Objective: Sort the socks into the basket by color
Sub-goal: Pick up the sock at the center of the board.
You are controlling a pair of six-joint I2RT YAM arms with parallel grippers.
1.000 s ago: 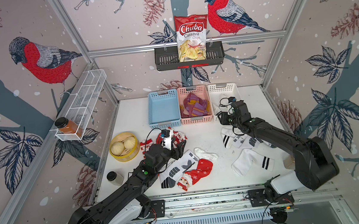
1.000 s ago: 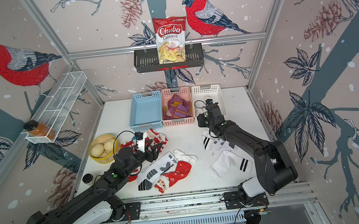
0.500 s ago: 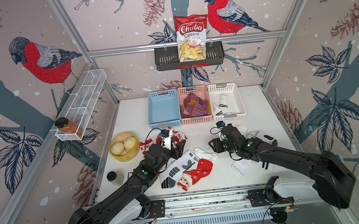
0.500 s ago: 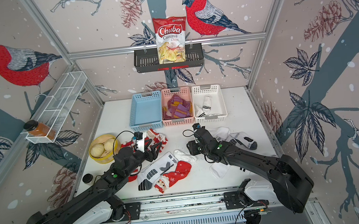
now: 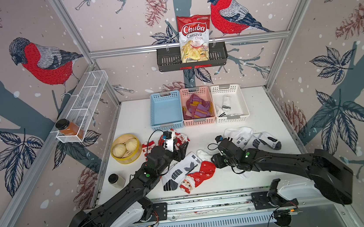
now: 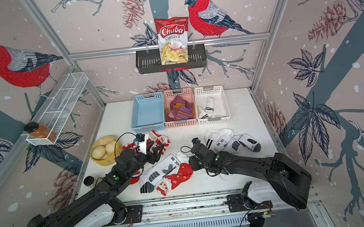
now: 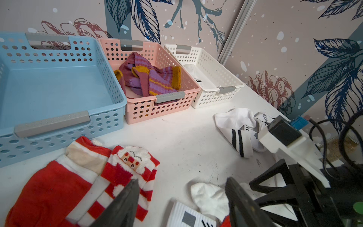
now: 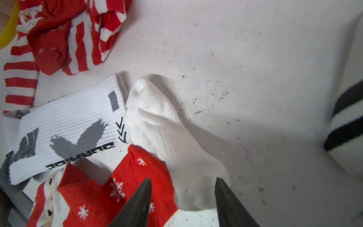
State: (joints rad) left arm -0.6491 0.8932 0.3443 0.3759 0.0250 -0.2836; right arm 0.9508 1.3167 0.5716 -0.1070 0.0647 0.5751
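Reading the table [image 5: 258,113] from above as a clock face, a blue basket [image 5: 167,125], a pink basket [image 5: 199,122] and a white basket [image 5: 232,118] are standing in a row at 12 o'clock. The purple socks [image 5: 197,108] are lying in the pink one, and a striped white sock [image 5: 224,104] in the white one.

The left gripper [image 7: 180,202] is hovering near 10 o'clock at the edge of the red striped socks [image 7: 121,173]. Its fingers [image 7: 121,204] are standing wide apart and gripping nothing.

The right gripper [image 8: 183,204] is hanging near the centre. Its fingers [image 8: 231,204] are standing apart on either side of a plain white sock [image 8: 157,118]; I cannot tell whether they are touching it.

A Santa sock [image 5: 196,176] and a grey-marked sock [image 5: 178,171] are lying at 6 o'clock, touching each other. More white socks [image 5: 238,133] are lying at 3 o'clock.
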